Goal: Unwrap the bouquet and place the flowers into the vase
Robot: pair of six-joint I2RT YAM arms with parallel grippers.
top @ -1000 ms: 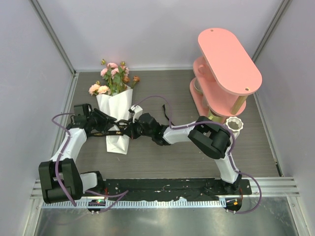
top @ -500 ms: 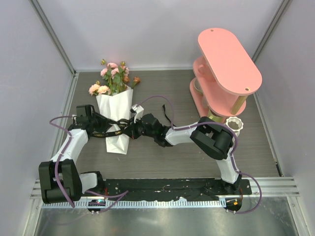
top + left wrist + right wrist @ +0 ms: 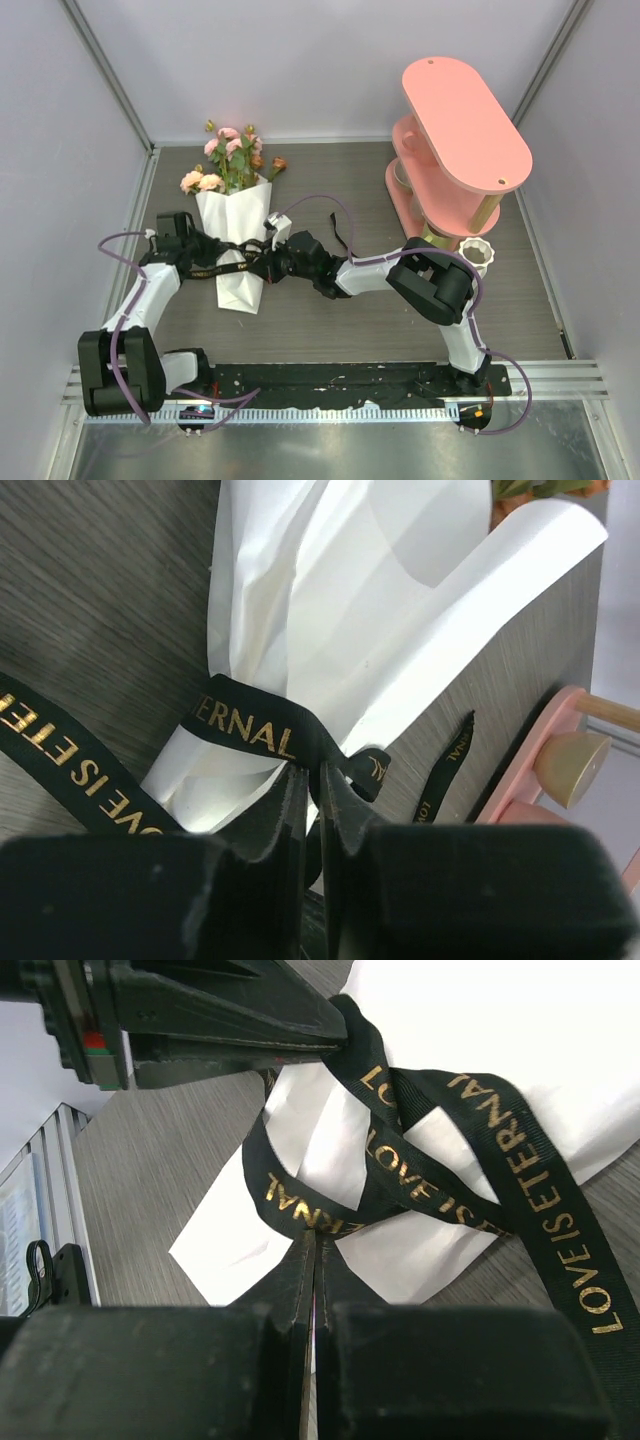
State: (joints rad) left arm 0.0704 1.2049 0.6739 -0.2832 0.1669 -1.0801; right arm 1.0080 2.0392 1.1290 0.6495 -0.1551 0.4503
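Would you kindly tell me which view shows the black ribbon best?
The right wrist view: the ribbon fills the frame, its crossing loops and gold lettering clear against white paper. Left wrist shows one band and a tail; top shows a thin strip.

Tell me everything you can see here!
bouquet: one, white paper cone, lying at the table's back left.
flowers: one bunch, pink and peach, poking out of the cone's far end.
ribbon: one, black with gold letters, tied around the cone.
vase: one, white, at the right beside the shelf.
shelf: one, pink, three tiers, back right.
table: one, grey wood, under everything.
left arm: one, black and white, jaws shut on the ribbon.
right arm: one, black and white, jaws shut on the ribbon.
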